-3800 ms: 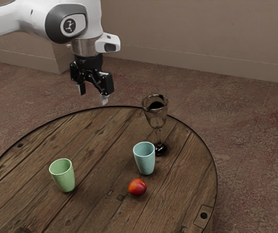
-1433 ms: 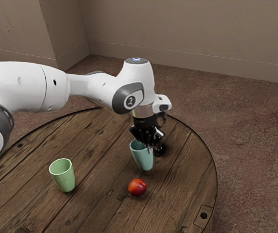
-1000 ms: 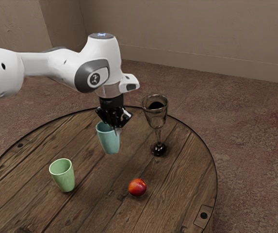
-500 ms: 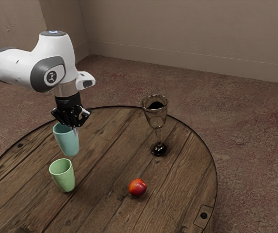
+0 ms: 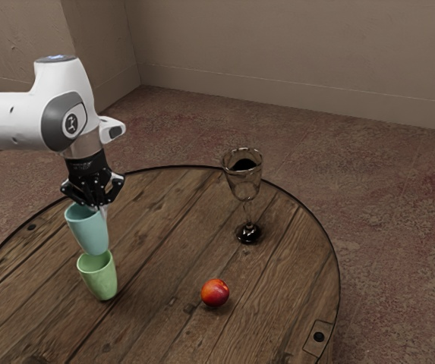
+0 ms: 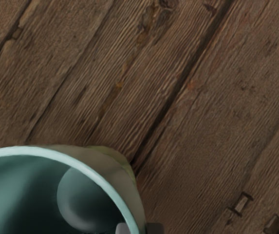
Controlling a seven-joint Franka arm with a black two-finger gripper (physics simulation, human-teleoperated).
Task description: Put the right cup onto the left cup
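Observation:
My gripper [image 5: 94, 206] is shut on the rim wall of the blue cup [image 5: 88, 231], which it holds a little tilted. The blue cup's base is at the mouth of the green cup [image 5: 99, 277], overlapping its rim; whether they touch I cannot tell. The green cup stands upright on the table. In the wrist view the blue cup [image 6: 27, 195] shows its open inside, with the fingertips of my gripper [image 6: 140, 228] on either side of its wall. Part of the green cup [image 6: 111, 155] peeks out behind it.
A dark wine glass [image 5: 244, 182] stands on the round wooden table [image 5: 156, 303], toward the exterior view's right. A red fruit [image 5: 215, 293] lies nearer the camera, between the glass and the green cup.
The blue cup was lifted from beside the wine glass and carried to the exterior view's left. Over the last half second it moved farther left and lower, down to the green cup's mouth.

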